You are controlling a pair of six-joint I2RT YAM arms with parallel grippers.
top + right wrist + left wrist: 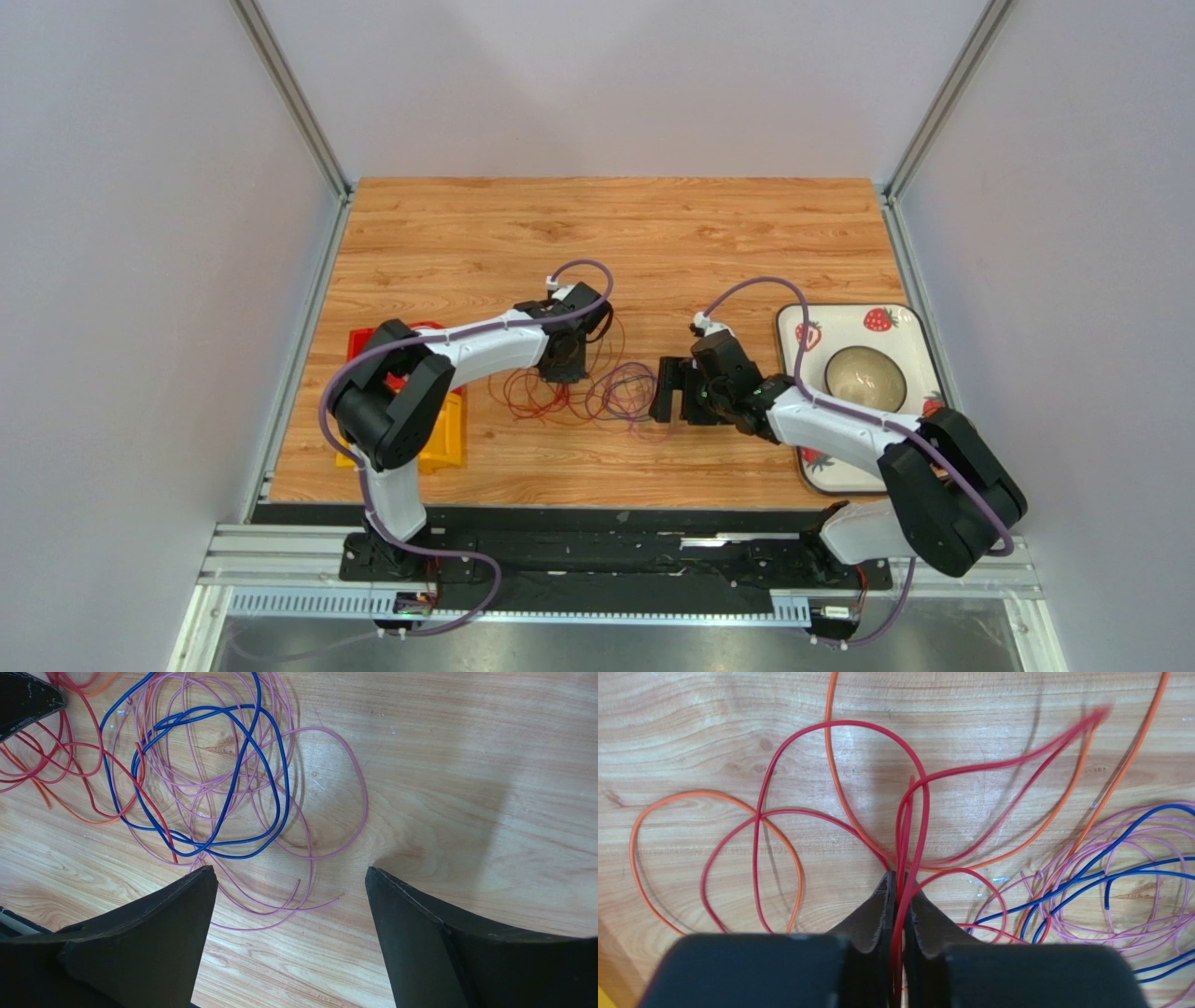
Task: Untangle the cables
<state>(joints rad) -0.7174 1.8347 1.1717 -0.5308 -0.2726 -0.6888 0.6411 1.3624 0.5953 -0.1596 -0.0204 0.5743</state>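
Observation:
The cables (596, 395) lie tangled on the wooden table between the two arms. My left gripper (900, 876) is shut on a red cable (864, 724), whose strands run between its fingers and loop out over the wood. An orange cable (689, 794) curls around the red one. Pink (1144, 903) and blue (1130, 840) cables are bunched to the right. My right gripper (289, 870) stands open just above the table with bare wood between its fingers. The loose ends of the pink cable (277, 913) lie by its left finger, and the blue loops (286, 777) lie beyond.
A strawberry-patterned plate (898, 319) holding a bowl (863, 375) sits at the right edge beside the right arm. A red and yellow object (438, 427) lies under the left arm. Grey walls with metal rails close in both sides of the table.

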